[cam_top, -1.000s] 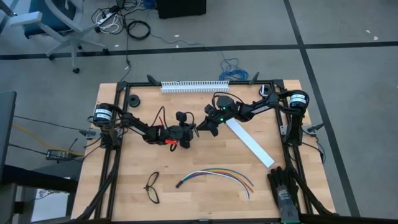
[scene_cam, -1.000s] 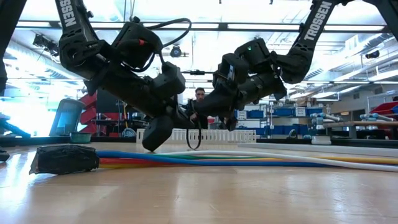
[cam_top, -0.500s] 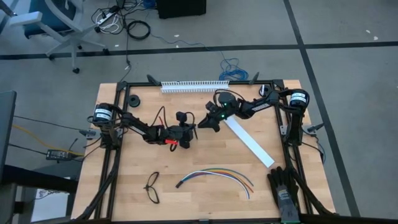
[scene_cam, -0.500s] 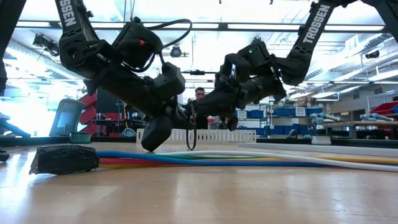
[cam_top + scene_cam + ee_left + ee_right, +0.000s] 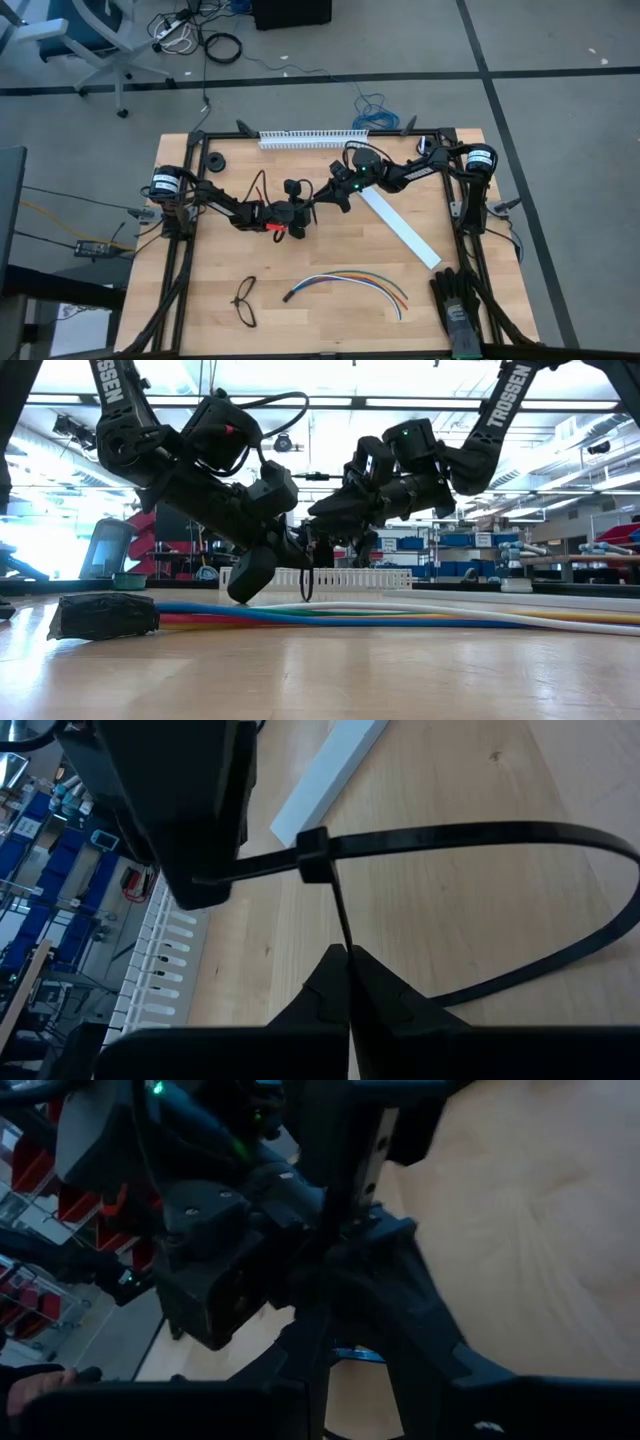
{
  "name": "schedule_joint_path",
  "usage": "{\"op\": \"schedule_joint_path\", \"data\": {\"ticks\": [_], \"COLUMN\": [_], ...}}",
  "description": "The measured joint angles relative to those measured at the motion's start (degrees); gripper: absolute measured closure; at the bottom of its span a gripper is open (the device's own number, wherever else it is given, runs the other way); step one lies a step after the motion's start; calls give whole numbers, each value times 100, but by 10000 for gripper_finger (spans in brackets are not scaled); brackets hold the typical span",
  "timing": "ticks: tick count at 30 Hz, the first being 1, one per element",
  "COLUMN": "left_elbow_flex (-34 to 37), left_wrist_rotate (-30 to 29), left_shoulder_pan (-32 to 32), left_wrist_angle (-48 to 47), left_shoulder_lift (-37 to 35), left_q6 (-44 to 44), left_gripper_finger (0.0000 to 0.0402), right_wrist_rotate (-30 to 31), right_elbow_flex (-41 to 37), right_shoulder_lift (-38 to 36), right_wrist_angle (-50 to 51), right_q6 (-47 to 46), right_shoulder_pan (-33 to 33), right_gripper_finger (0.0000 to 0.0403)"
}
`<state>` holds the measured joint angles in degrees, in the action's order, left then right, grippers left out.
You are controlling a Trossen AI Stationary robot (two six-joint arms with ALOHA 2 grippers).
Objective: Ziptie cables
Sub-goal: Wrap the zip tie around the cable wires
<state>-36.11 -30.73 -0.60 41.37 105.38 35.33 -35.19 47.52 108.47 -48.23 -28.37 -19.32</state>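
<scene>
Left gripper (image 5: 296, 212), mid-table, is clamped on the ziptie (image 5: 470, 840) (already looped through its head). Just right, the right gripper (image 5: 322, 201) hovers part open, holding nothing. The cables (image 5: 345, 282) lie near the front edge.

Wood, plastic and dark matt machinery

The table (image 5: 330, 255) is pale wood with a smooth, faintly glossy top showing fine grain. The ziptie (image 5: 470, 838) looks like smooth black plastic with a slight sheen. The cables (image 5: 350, 280) have smooth, coloured plastic sheathing. The white strip (image 5: 400, 228) appears as flat, matt plastic. Both arms look matt black, and the glasses (image 5: 245, 301) have a thin dark frame.
</scene>
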Motion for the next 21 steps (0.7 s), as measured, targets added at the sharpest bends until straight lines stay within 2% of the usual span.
{"op": "schedule_joint_path", "data": {"ticks": [11, 21], "left_elbow_flex": [4, 4], "left_wrist_rotate": [194, 194], "left_shoulder_pan": [125, 136], "left_wrist_angle": [150, 189], "left_shoulder_lift": [11, 11], "left_q6": [16, 26], "left_gripper_finger": [401, 402], "right_wrist_rotate": [81, 113], "right_elbow_flex": [5, 5], "right_shoulder_lift": [0, 0], "right_wrist_angle": [46, 42], "right_q6": [15, 154], "right_shoulder_pan": [58, 76], "right_gripper_finger": [332, 395]}}
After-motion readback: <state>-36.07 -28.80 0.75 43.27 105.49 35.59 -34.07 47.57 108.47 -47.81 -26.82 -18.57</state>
